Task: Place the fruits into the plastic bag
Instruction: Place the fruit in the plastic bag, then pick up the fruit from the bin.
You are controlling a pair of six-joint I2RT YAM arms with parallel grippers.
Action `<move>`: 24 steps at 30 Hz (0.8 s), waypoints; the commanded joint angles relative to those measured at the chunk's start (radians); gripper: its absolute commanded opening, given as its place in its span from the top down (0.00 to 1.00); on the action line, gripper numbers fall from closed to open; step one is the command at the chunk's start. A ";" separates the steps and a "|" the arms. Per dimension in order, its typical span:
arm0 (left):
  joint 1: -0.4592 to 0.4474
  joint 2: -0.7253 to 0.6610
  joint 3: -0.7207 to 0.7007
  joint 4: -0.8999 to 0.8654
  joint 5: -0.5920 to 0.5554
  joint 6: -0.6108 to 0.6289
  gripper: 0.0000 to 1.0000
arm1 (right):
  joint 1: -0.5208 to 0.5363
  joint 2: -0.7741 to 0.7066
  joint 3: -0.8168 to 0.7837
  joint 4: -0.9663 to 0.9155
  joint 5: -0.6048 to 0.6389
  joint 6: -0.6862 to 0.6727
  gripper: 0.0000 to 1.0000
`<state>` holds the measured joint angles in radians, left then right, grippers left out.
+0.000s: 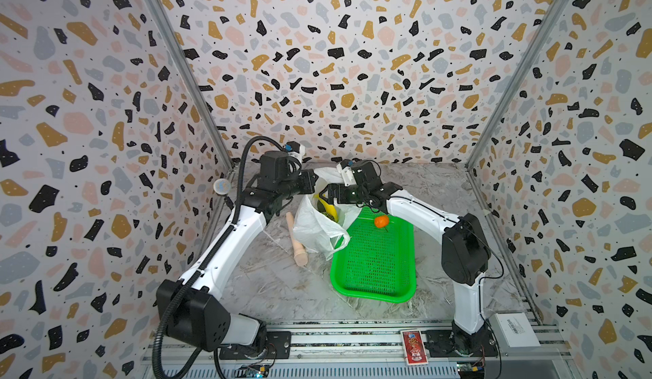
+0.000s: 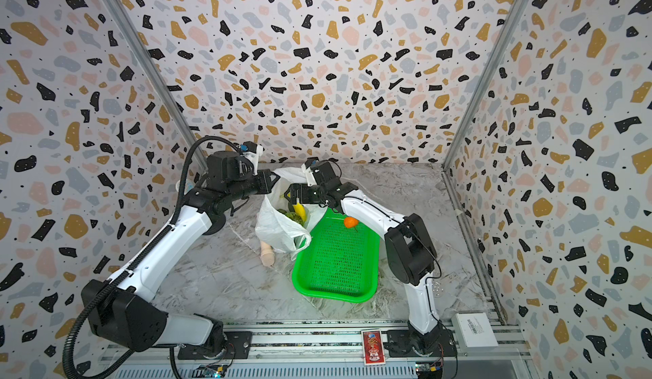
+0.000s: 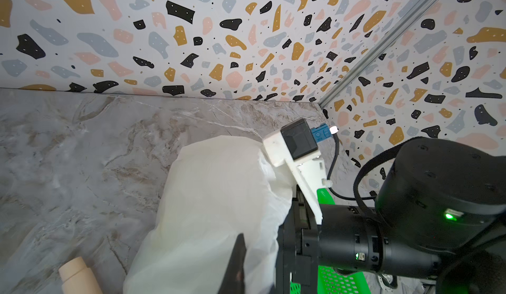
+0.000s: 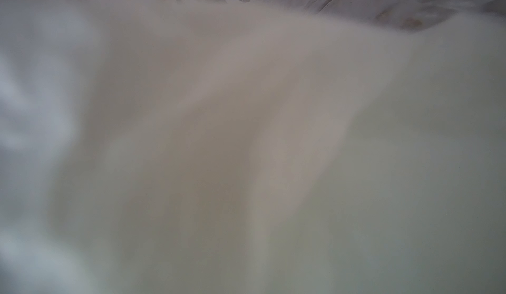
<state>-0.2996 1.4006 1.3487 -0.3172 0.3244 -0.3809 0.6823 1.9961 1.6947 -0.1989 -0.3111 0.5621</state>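
Observation:
The white plastic bag stands open at the back of the table. My left gripper is shut on its far rim and holds the mouth up. In the left wrist view the gripper shows as one dark finger pressed into the bag. My right gripper hovers open over the mouth. A yellow banana and green fruits lie inside. An orange sits in the green basket. Blurred bag plastic fills the right wrist view.
The green mesh basket lies right of the bag, its far corner under the bag's edge. A beige wooden stick lies left of the bag. Patterned walls close in the back and both sides.

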 commanded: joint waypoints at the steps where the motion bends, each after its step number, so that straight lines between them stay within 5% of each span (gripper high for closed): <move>1: -0.006 -0.021 0.004 0.024 0.000 0.009 1.00 | -0.014 -0.099 -0.006 -0.057 0.103 -0.043 0.01; 7: -0.006 -0.016 0.006 0.020 -0.007 0.014 1.00 | -0.026 -0.259 -0.108 -0.064 0.240 -0.130 0.01; 19: -0.006 0.006 0.007 0.023 -0.019 0.015 1.00 | -0.154 -0.768 -0.593 0.152 -0.052 -0.161 0.01; 24: -0.006 0.016 0.016 0.023 -0.021 0.013 1.00 | -0.178 -0.781 -0.650 0.032 0.099 -0.123 0.01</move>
<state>-0.3038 1.4052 1.3487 -0.3199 0.3054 -0.3782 0.5117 1.1946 1.0542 -0.1070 -0.2783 0.4221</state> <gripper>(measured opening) 0.047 0.993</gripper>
